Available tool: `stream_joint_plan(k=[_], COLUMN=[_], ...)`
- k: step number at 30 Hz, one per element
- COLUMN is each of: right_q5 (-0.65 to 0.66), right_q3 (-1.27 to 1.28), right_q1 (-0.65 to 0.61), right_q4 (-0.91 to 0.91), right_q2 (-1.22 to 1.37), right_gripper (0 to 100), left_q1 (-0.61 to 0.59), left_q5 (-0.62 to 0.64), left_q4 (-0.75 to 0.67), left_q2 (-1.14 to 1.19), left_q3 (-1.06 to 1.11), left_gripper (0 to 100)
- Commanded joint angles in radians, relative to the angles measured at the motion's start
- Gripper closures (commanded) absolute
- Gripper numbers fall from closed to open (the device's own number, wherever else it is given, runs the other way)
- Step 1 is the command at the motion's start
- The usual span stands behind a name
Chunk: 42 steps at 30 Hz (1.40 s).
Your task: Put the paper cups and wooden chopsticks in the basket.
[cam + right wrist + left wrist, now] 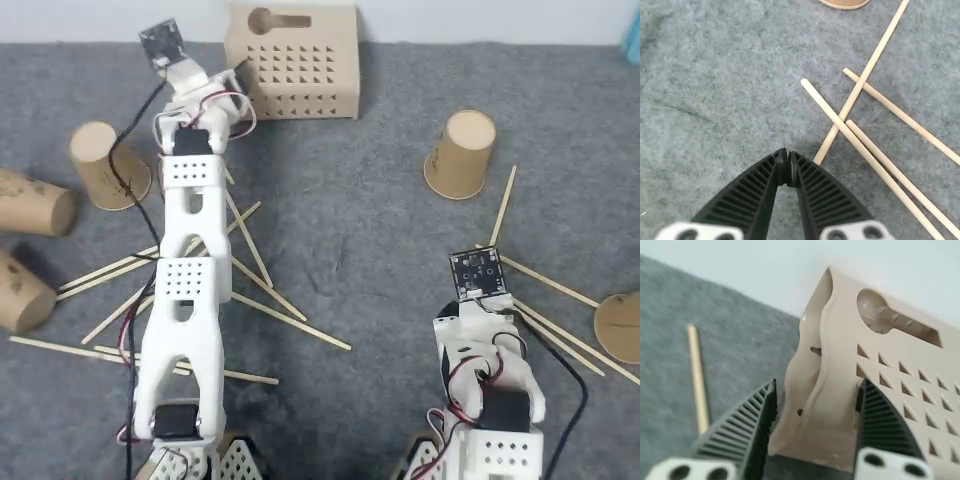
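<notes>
My left arm (185, 280) is stretched out long and straight. My left tool (817, 390) has its two fingers (747, 425) spread far apart. My right arm (490, 385) is bent and tucked in close. My right tool (789, 159) points down, its tips pressed tight together.

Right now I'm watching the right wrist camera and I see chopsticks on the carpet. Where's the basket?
Observer: The basket is at the far edge of the carpet, toward the left side.
Operator: What's the other gripper doing?
Observer: The left gripper is open, with a corner of the basket between its fingers.
Operator: How many cups are out there?
Observer: I count five cups on the carpet, three of them on the left gripper's side.
</notes>
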Motion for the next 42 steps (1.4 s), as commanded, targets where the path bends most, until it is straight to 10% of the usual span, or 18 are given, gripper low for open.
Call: stream_joint_plan(k=[1, 42], right_q5=[0.017, 0.018], right_q3=[-0.005, 0.018], right_q1=[-0.004, -0.001], right_q4=[-0.025, -0.050], right_q2=[-0.013, -0.012], right_gripper=[98.9, 98.9], left_q1=[0.066, 0.092], left_q5=[0.074, 0.150], left_q4=[0.074, 0.667], left_q2=[-0.133, -0.445], left_q3=[-0.021, -0.021], left_gripper=[75, 75])
